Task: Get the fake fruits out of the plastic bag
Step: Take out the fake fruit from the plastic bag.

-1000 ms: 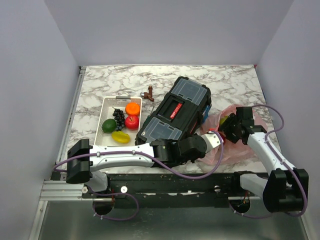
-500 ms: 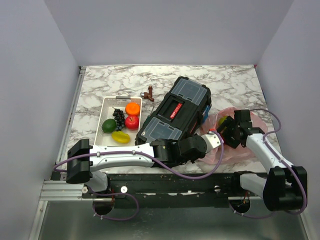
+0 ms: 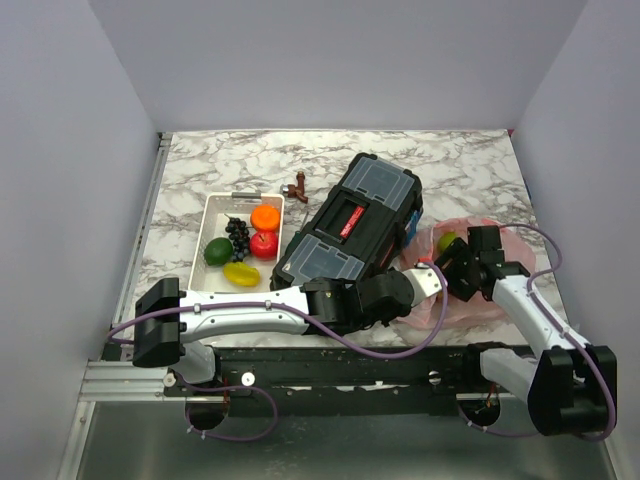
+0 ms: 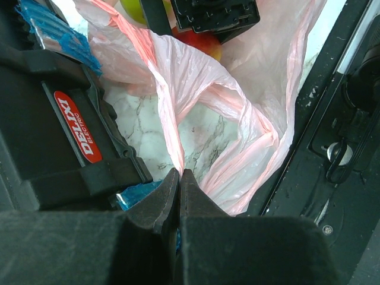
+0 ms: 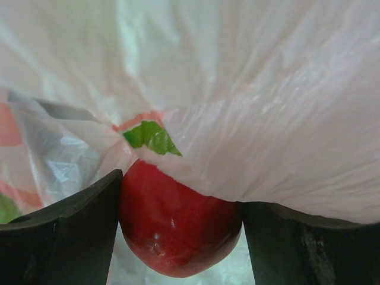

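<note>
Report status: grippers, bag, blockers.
Left gripper shut on plastic bag edge. Right gripper inside bag, shut on red fruit, film draped over it. Green fruit also in bag. Toolbox beside bag.

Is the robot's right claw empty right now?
No, a red apple sits wedged between the two fingers of the right claw, partly under the bag.

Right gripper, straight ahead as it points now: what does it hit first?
The red fruit, sitting right between its fingers; the plastic bag drapes over the fruit's top. Depth beyond is unclear.
</note>
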